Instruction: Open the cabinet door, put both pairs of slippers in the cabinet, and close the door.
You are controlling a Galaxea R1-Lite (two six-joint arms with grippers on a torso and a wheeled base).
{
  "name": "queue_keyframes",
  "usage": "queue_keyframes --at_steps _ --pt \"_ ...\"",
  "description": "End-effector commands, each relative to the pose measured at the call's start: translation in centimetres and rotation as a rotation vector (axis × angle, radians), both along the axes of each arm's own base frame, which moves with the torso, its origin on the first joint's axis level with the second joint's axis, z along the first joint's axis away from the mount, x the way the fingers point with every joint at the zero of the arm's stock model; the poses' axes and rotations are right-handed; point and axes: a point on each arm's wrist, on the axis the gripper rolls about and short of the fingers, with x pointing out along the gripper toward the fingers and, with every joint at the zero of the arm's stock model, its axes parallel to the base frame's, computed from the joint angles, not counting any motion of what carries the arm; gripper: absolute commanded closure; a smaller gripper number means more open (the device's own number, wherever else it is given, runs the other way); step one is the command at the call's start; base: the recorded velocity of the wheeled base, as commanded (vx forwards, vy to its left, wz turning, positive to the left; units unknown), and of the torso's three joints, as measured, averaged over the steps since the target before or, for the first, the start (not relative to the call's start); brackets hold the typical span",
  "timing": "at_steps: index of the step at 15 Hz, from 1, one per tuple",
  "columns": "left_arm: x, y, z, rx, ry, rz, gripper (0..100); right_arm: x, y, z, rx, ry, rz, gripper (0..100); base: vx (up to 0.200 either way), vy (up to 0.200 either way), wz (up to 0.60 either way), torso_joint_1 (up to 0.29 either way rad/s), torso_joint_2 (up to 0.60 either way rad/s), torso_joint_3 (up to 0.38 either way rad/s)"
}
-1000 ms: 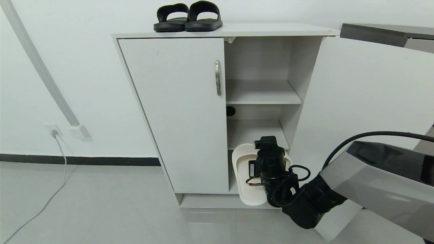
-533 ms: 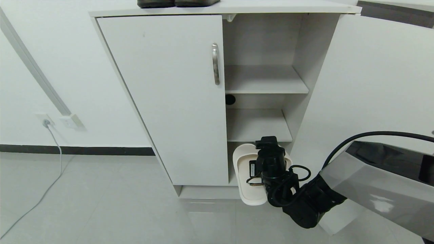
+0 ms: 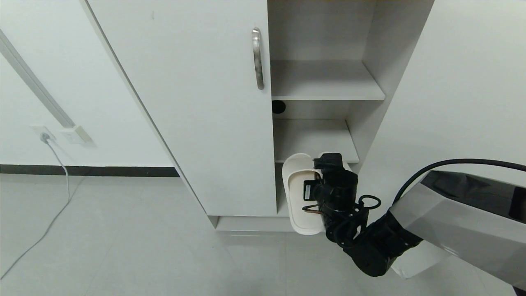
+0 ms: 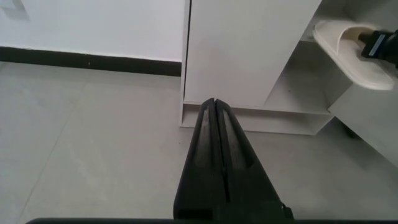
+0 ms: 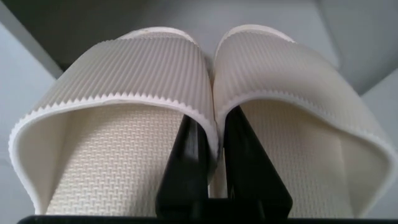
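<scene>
The white cabinet (image 3: 185,82) has its left door shut and its right door (image 3: 452,82) swung wide. My right gripper (image 3: 328,162) is shut on a pair of white slippers (image 3: 296,197), held at the mouth of the bottom compartment, toes pointing inward. In the right wrist view the gripper (image 5: 214,134) pinches the touching inner edges of both white slippers (image 5: 124,93) between its black fingers (image 5: 186,162). My left gripper (image 4: 214,109) hangs shut and empty over the floor in front of the cabinet, with a white slipper (image 4: 348,46) off to its side.
Two bare shelves (image 3: 324,82) (image 3: 312,137) sit above the bottom compartment. A metal handle (image 3: 257,57) is on the shut door. A wall socket with a cable (image 3: 43,137) is to the left, and open grey floor (image 3: 123,246) lies in front.
The head camera has dropped and moved closer, so the cabinet top with the black slippers has left the picture. The right gripper holds the white slippers at about the same spot by the bottom compartment.
</scene>
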Motion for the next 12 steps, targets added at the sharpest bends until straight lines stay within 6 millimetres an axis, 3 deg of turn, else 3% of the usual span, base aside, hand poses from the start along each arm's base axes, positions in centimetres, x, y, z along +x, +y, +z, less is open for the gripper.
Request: queue_keyframes --at_steps 1,6,12 --pt "0.0 0.0 0.0 -0.001 0.000 0.000 100 -0.3 -0.5 0.0 -0.039 -0.034 -0.004 100 0.000 0.000 0.00 0.000 0.00 0.000" --pt "0.0 0.0 0.0 -0.001 0.000 0.000 100 0.3 -0.8 -1.3 -0.059 -0.013 -0.017 100 0.000 0.000 0.00 0.000 0.00 0.000" --pt "0.0 0.0 0.0 -0.001 0.000 0.000 100 0.5 -0.7 -1.4 -0.054 -0.015 -0.017 100 0.200 0.000 0.00 0.003 0.00 0.001"
